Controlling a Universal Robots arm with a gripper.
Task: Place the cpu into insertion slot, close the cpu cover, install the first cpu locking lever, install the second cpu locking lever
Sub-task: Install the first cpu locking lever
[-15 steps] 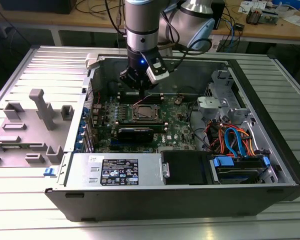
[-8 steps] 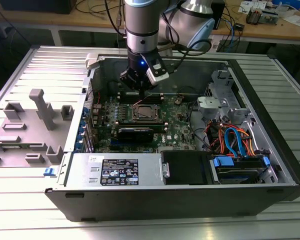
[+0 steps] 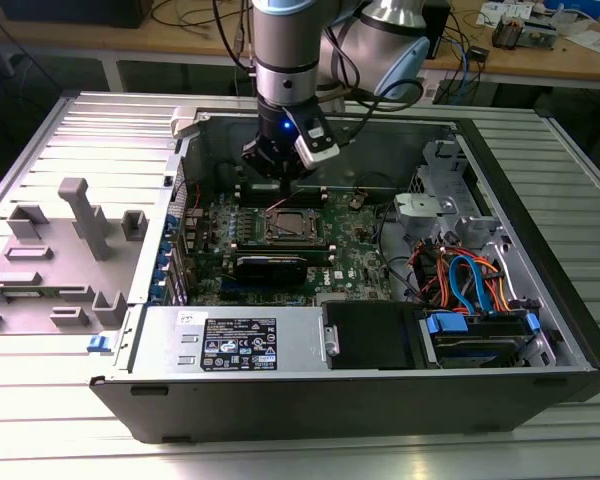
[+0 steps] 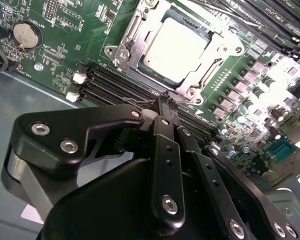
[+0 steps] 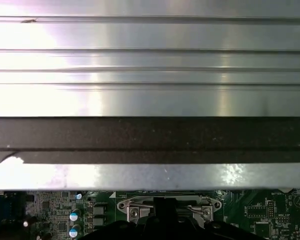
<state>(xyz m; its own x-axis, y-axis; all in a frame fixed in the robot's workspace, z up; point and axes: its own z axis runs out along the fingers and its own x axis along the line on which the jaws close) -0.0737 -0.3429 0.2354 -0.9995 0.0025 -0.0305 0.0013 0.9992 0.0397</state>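
Inside the open computer case, in the exterior view, the gripper (image 3: 283, 168) hung low over the far edge of the green motherboard (image 3: 355, 250), with the insertion slot (image 3: 288, 224) lying just on its near side, toward the camera; whether a thin reddish line crossing the slot's far-left corner was a locking lever could not be made out. A grey fixture (image 3: 88, 215) stood well apart on the ribbed table (image 3: 40, 140) at the exterior view's left, and a bundle of orange and blue cables (image 3: 470, 280) lay at the right end of the case. In the second wrist view, the fingers (image 4: 166, 107) were pressed together with nothing between them, their tips just short of the socket and above the long black memory slots (image 4: 120, 82). Beyond those tips the cpu (image 4: 176, 46) sat in the slot, its dull silver top showing through the cutout of the cpu cover (image 4: 137, 37), which appeared to lie down flat around it; the cover's far corner was cut off by the picture edge, and glare washed out the board beside it. In the first wrist view, the case wall (image 5: 150, 140) and the ribbed table beyond took most of the picture, and the gripper's dark body hid the middle of the cover, leaving its two screwed corners visible.
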